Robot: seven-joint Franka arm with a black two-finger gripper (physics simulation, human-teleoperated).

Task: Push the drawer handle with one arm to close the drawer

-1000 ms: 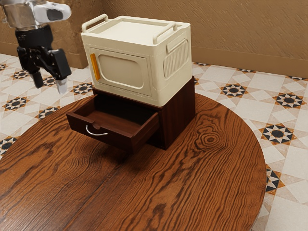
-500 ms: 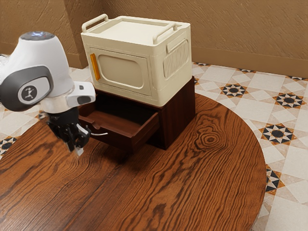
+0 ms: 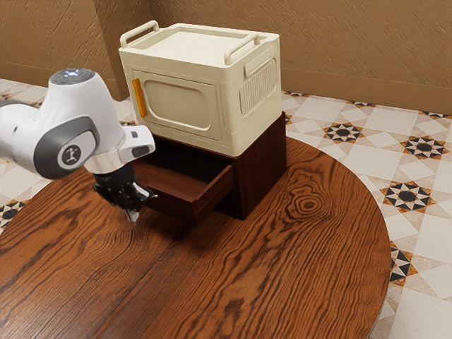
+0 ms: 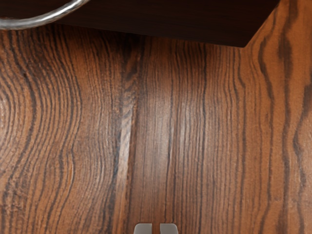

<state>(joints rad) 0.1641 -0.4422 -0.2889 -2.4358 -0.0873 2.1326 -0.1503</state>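
End effector [image 3: 133,214] almost closed, sliver between tips, empty. It's over table [image 3: 233,282], just off drawer [image 3: 173,205] front, near handle [image 4: 46,20]. Drawer's open.

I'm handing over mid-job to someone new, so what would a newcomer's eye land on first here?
Probably the big cream box, orange strip on its front, atop the dark cabinet. Next, the white arm from the exterior view's left, its gripper low by the front of the open drawer. In the wrist view, the shiny curved handle stands out.
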